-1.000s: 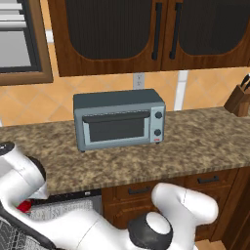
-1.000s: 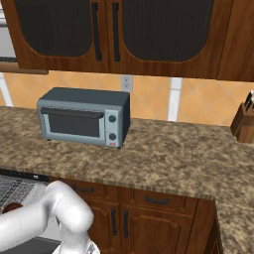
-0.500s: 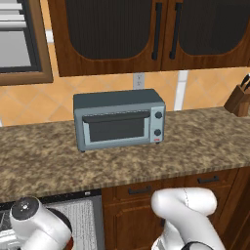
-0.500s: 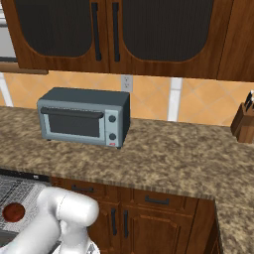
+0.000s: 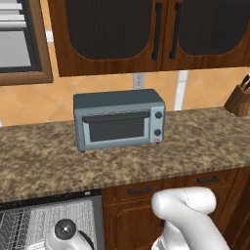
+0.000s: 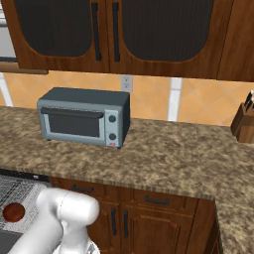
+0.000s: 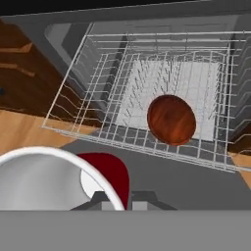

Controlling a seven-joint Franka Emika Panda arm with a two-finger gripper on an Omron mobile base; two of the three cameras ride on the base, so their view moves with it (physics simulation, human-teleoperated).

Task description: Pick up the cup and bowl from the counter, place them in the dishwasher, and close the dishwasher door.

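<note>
Hand view looks down into the open dishwasher point(image 7: 147, 44), where the small shallow round reddish-brown bowl point(image 7: 171, 119) lies in the white wire rack point(image 7: 88, 93), toward 4 o'clock of the rack's floor. At 7 o'clock of this view, the small red tapered plastic cup with a white rim and white inside point(image 7: 105, 174) sits right at the gripper point(image 7: 125, 200), whose dark fingers point(image 7: 100, 197) are closed on the cup's wall, holding it above the dark grey dishwasher door point(image 7: 186, 181).

Right base view shows the same bowl point(image 6: 13, 212) at 8 o'clock, low beside the white arm. On the speckled brown granite tabletop point(image 5: 44, 161), a grey-blue toaster oven point(image 5: 118, 118) stands near the centre, and a wooden knife block point(image 5: 239, 100) stands well apart at 3 o'clock.
</note>
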